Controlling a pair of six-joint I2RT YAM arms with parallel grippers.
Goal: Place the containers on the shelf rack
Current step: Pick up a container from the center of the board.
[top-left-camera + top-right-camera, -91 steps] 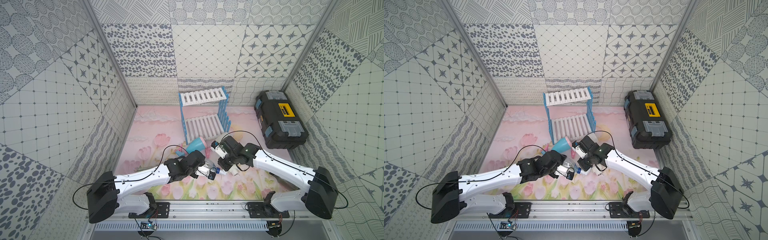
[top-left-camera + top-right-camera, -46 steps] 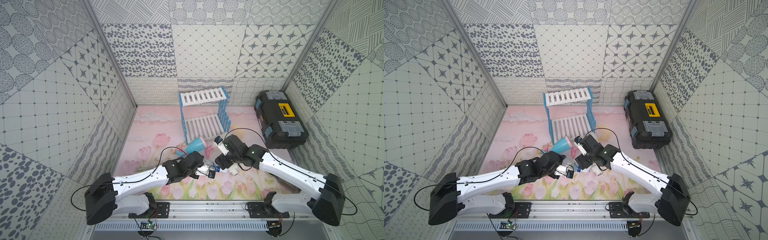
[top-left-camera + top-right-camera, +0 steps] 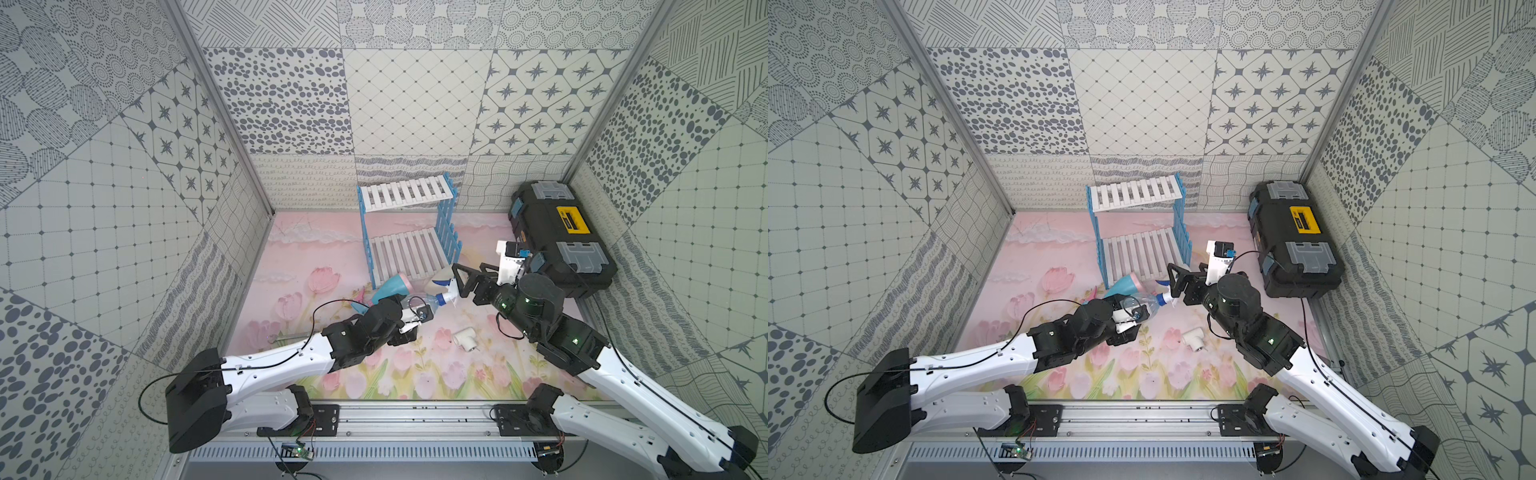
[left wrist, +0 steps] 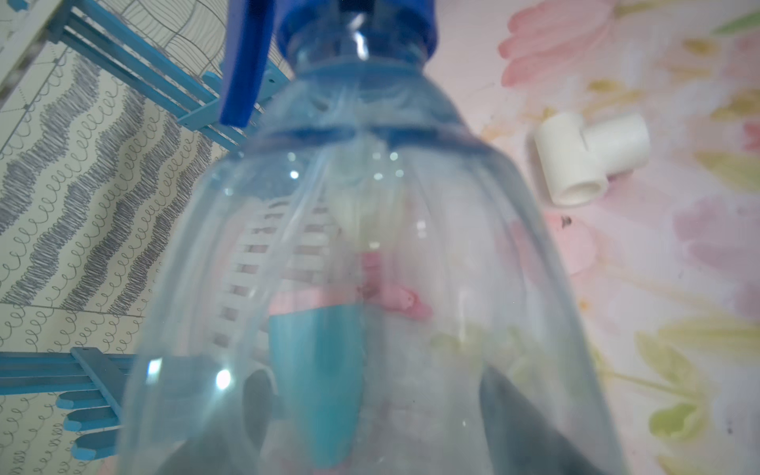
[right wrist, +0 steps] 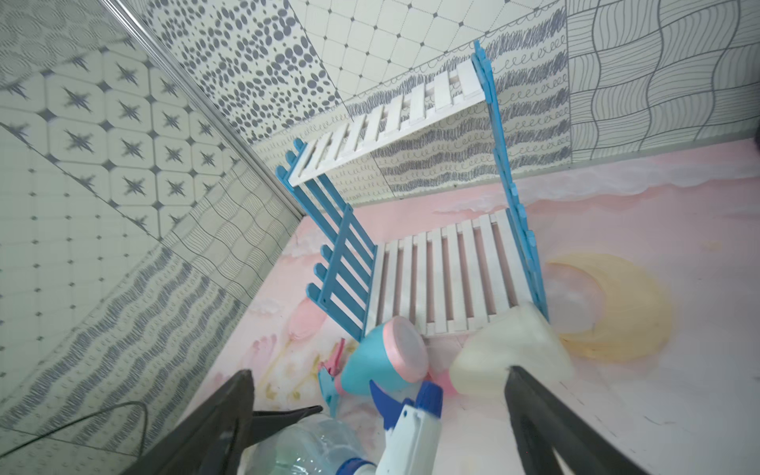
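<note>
The right gripper (image 5: 378,370) has let go over the last second. It was shut at the spray head, and its jaws now stand wide apart, with the arm drawn slightly toward the right of the top views. The left gripper (image 3: 419,306) has turned and risen a little and is clamped on the body of the clear bottle (image 3: 430,301). The bottle lies nearly level above the mat (image 3: 316,249) at lower centre in both top views. Its blue-white trigger head (image 5: 411,423) sits between the right fingers (image 5: 534,411), touching neither as far as the right wrist view shows.

The shelf rack (image 3: 405,249) stands behind at upper centre, both shelves bare. The light blue bottle (image 3: 395,286) and the cream bottle (image 3: 441,275) lie on their sides at its front edge.

The risks, as I judge them — the smooth cone now hangs from one grip alone and could swivel or slide out. Lifting it could snag the trigger on a right finger. The two lying bottles also block the lower shelf, so a low approach could shove them — or the light rack.
</note>
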